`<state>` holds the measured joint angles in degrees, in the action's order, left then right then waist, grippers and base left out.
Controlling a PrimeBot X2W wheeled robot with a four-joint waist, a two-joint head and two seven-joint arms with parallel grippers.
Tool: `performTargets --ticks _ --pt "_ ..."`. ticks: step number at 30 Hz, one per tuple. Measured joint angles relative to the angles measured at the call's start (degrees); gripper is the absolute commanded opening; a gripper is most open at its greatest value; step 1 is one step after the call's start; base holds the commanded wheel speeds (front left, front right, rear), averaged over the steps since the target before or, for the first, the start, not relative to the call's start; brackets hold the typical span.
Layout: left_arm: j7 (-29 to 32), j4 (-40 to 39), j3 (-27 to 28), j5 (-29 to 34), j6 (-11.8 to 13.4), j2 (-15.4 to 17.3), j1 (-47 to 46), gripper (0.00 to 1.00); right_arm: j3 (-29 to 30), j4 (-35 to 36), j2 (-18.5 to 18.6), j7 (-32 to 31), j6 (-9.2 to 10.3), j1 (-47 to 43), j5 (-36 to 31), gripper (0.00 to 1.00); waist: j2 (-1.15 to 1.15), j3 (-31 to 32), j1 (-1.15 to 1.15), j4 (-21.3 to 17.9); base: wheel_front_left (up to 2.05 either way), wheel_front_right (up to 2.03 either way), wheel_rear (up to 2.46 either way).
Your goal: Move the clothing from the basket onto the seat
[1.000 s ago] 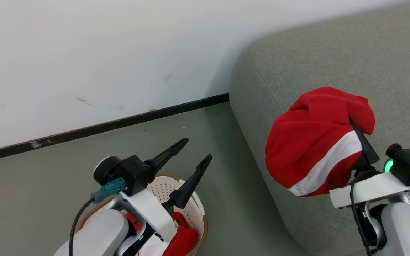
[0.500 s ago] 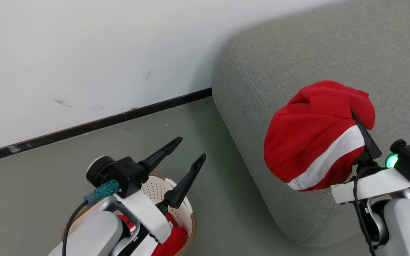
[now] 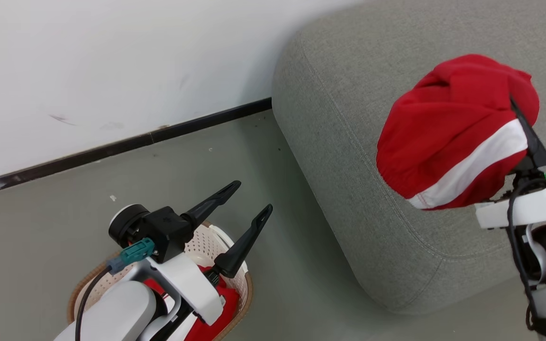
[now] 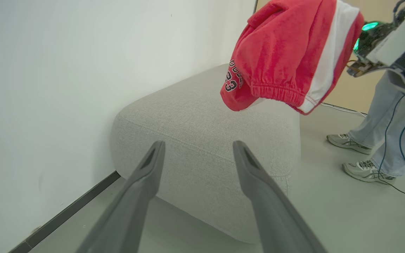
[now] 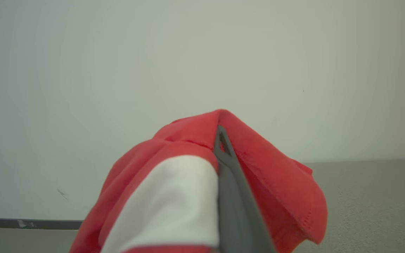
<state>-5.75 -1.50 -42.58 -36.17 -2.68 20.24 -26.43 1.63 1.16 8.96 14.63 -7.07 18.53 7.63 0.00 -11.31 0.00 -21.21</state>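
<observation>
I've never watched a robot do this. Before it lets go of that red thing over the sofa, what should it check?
1. Grip: the right gripper is shut on the red garment, with cloth draped over its fingers: ok.
2. Garment over the seat: it hangs above the grey sofa: ok.
3. Gap between the hem and the cushion: cannot tell.
4. Other arm free: the left gripper is open and empty above the basket: ok.
5. Basket emptied: red fabric lies in it: not ok.
6. Bystander clear: a person's feet stand beyond the sofa: ok.
</observation>
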Motion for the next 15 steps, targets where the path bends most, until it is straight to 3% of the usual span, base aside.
performTargets --ticks 15 --pt "2.75 -5.20 1.19 -0.01 1.03 2.98 -0.01 1.00 3.60 -2.67 2.30 0.00 0.00 8.01 3.42 0.00 0.00 -5.06 0.00 -0.10 0.00 0.00 0.00"
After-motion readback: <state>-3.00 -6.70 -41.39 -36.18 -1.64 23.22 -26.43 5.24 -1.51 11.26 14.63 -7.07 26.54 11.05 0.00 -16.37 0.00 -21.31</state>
